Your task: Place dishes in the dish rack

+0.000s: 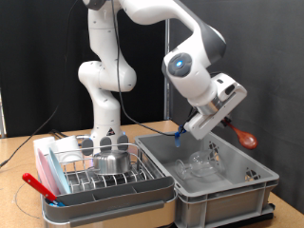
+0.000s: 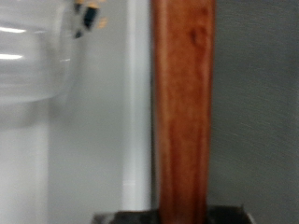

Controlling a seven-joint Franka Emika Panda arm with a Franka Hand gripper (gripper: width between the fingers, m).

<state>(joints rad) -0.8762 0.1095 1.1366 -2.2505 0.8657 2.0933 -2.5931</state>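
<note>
Over the large grey crate, at about 3 o'clock in the exterior view, the tool hangs tilted above the crate's far rim. It is clamped on a wooden utensil whose reddish-brown end pokes out toward 4 o'clock; the wrist view shows the same wooden handle running straight up from between the dark finger ends at the frame's edge. Beside that handle in the wrist view sits the blurred curve of a clear glass piece against the pale grey crate wall.

Down inside the crate, a few clear glass pieces lie near the middle of the floor.

At 8 o'clock in the exterior view stands the dish rack, its silver wires set in a grey tray on the wooden worktop. A shiny steel bowl sits upside down in the rack, with the robot arm's base just behind it at the rack's far side. A red utensil leans out at the tray's near-left corner. Rack and crate stand just beside each other, edges almost touching.
</note>
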